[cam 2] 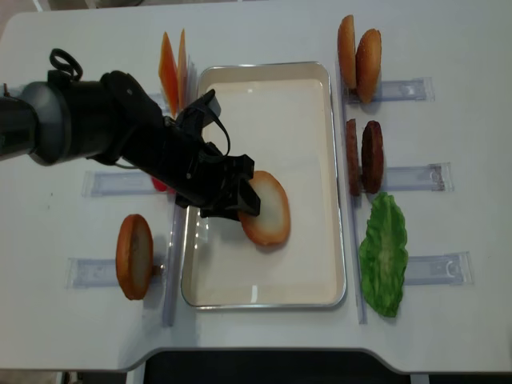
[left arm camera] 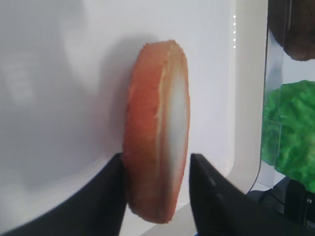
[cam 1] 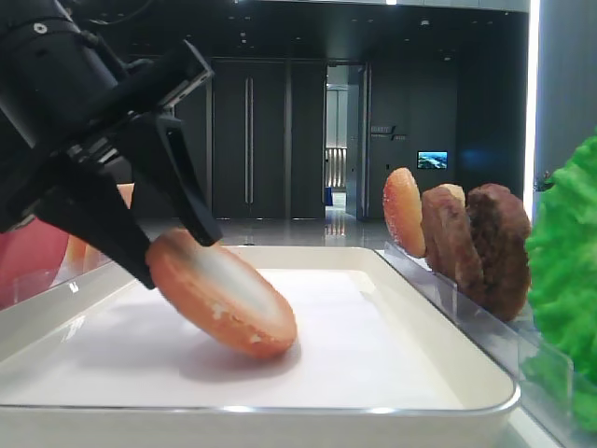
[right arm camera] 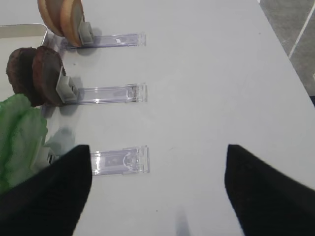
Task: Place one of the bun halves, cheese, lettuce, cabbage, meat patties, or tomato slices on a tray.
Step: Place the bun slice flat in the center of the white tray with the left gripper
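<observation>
Your left gripper (cam 2: 240,196) is over the large white rectangular tray with raised glossy rim (cam 2: 264,68). The round flat bun half with golden-brown rim and pale toasted face (cam 2: 266,209) sits between its jaws, tilted, lower edge touching the tray floor. In the left wrist view the two black fingers (left arm camera: 106,196) stand close on both sides of the bun, w/ a thin gap on one side; if they squeeze it or only flank it, I cannot tell.

The step, as I judge it, is the release. Do it well like this: spread the jaws slowly, so the bun tips down onto its rounded back and does not roll. Then lift straight up, away from the bun, w/o dragging a finger over its rim. Don't push toward the tray wall.

Further right of the jaws, outside the tray, the thick dark brown rough meat patties (cam 2: 364,156) stand in their clear plastic holder, and the bright green frilly lettuce leaf (cam 2: 382,254) lies near them. No need to touch them.

Your right gripper (right arm camera: 158,196) hangs w/ jaws spread wide over bare table, holding nothing. Leave it there.
</observation>
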